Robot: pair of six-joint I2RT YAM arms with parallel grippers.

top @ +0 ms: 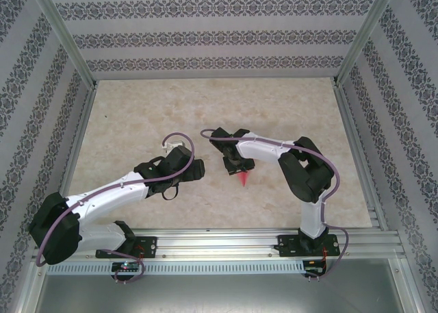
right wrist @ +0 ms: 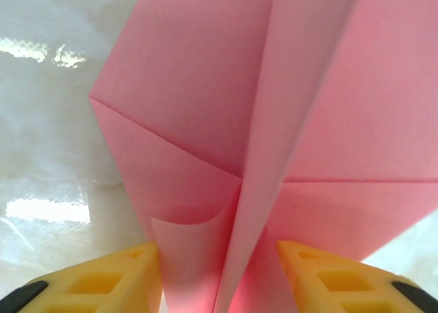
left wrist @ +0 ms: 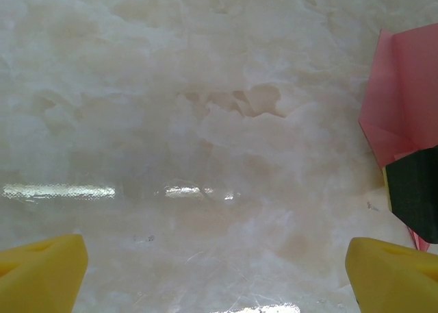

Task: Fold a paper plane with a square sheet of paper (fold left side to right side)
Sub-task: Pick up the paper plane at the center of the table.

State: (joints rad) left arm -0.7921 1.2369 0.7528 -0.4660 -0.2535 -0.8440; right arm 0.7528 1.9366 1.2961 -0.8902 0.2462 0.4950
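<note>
The salmon-pink paper plane, a partly folded sheet with diagonal creases and a raised centre ridge, fills the right wrist view. My right gripper is part open over it: the yellow fingers sit on either side of its curled folds. From above, the pointed pink tip pokes out under the right gripper near the table's middle. My left gripper stands open over bare table, just left of the paper. The top view shows the left gripper apart from the sheet.
The marble-patterned table stretches free behind and to both sides of the arms. Patterned walls and a metal frame enclose it. A metal rail runs along the near edge.
</note>
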